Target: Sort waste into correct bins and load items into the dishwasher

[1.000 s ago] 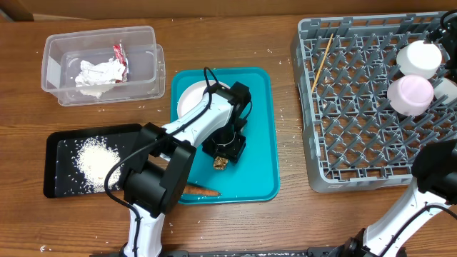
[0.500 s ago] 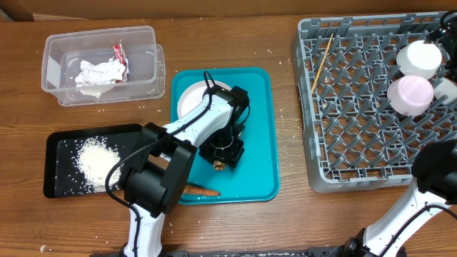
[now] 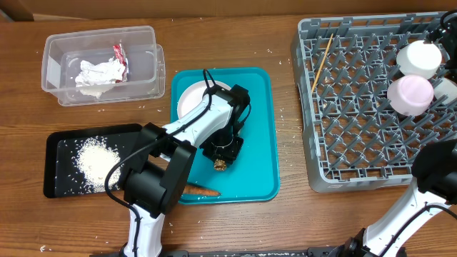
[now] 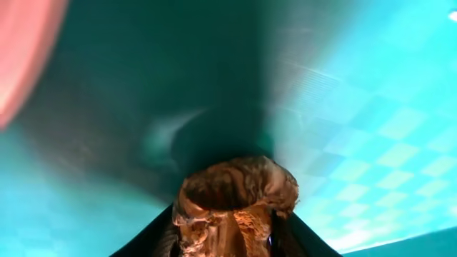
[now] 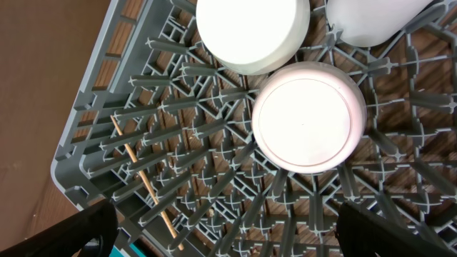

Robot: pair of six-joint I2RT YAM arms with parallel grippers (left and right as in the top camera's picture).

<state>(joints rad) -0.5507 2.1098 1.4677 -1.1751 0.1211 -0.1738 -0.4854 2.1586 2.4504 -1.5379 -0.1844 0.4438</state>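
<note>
Overhead first: my left claw [image 3: 222,161] is down on the teal serving tray [image 3: 258,121], right over the brown lumpy food piece [image 3: 221,166]. The white plate [image 3: 189,96] sits just behind it and the carrot stick [image 3: 202,190] lies near the tray's front edge. That lump is waste, so I reckon it belongs in the black tray [image 3: 51,153] where the rice [image 3: 95,163] is piled (food with food). The clear tub [image 3: 51,68] holds the napkin [image 3: 96,73] and wrapper [image 3: 119,56]. There's bare wood between the two trays, but my own arm lies across that path and the teal rim needs clearing.

Left wrist: the lump fills the bottom of the view with my jaws pressed against both its sides, so I'm pinching it. Whether it's off the tray, I cannot tell.

Right wrist: my right claw [image 5: 225,225] hangs spread wide, holding nothing, above the grey dish rack [image 5: 93,153]. Its pegs carry a white cup [image 5: 253,32], an upturned bowl [image 5: 308,123] and the wooden stick [image 5: 143,178] near the rim, with plenty of free pegs for the plate.
</note>
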